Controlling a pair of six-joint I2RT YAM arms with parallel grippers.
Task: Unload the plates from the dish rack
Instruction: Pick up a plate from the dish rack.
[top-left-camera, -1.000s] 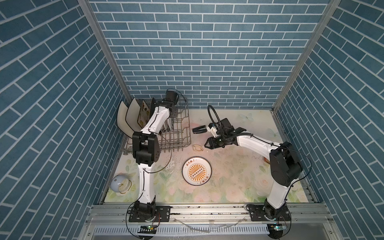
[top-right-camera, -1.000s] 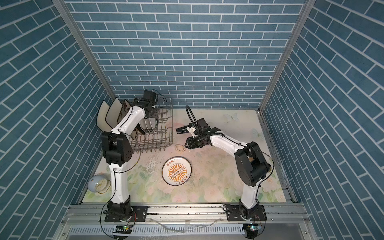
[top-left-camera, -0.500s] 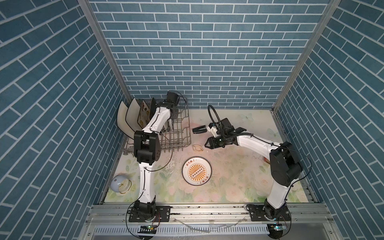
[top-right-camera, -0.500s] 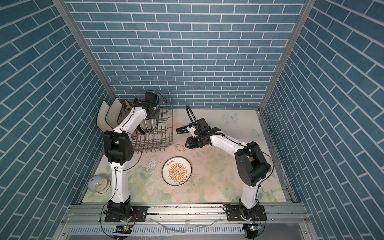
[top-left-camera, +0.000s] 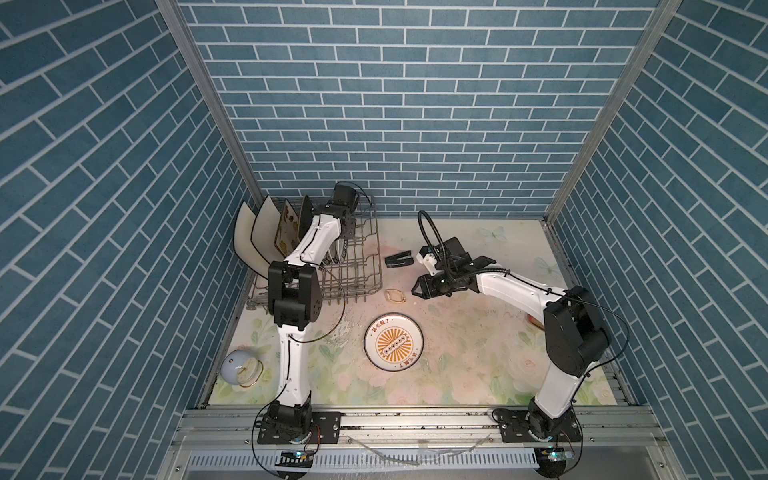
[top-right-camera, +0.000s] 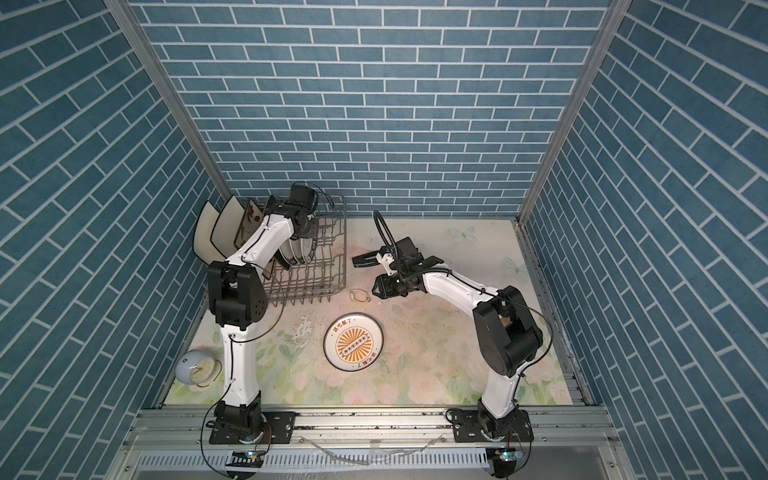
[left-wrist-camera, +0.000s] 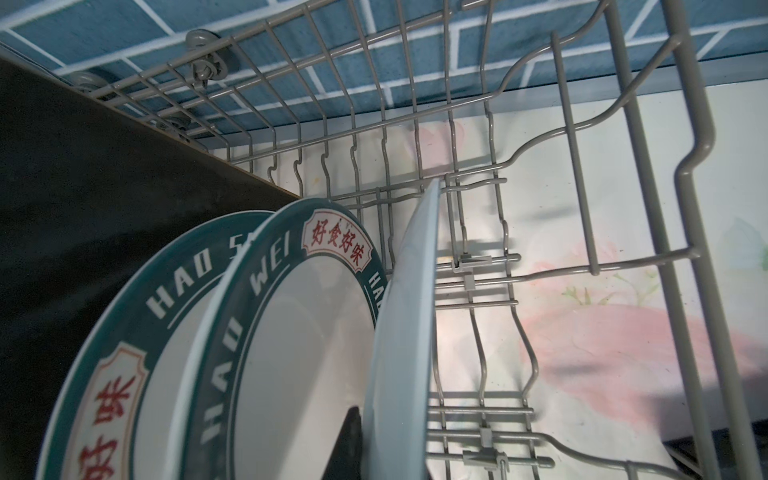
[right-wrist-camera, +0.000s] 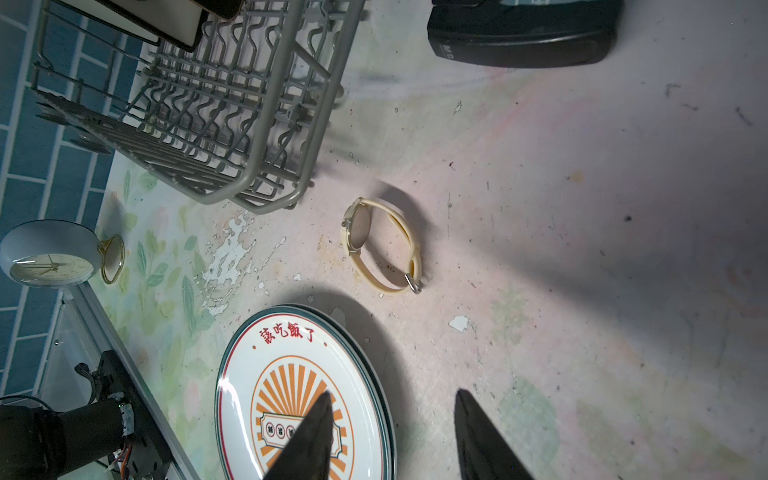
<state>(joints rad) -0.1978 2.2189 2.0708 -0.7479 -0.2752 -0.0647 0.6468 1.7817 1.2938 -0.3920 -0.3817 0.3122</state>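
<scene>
The round plate (left-wrist-camera: 403, 332) nipped in the left gripper's (left-wrist-camera: 384, 453) jaws looks smooth glazed ceramic, like the glossy teal-rimmed plates (left-wrist-camera: 291, 332) beside them. Around those jaws the dish rack (left-wrist-camera: 582, 266) is matt grey coated wire. Under the right gripper's (right-wrist-camera: 394, 392) matt black jaws, the printed mat (right-wrist-camera: 582, 249) is scuffed and flaking, with bare patches.
</scene>
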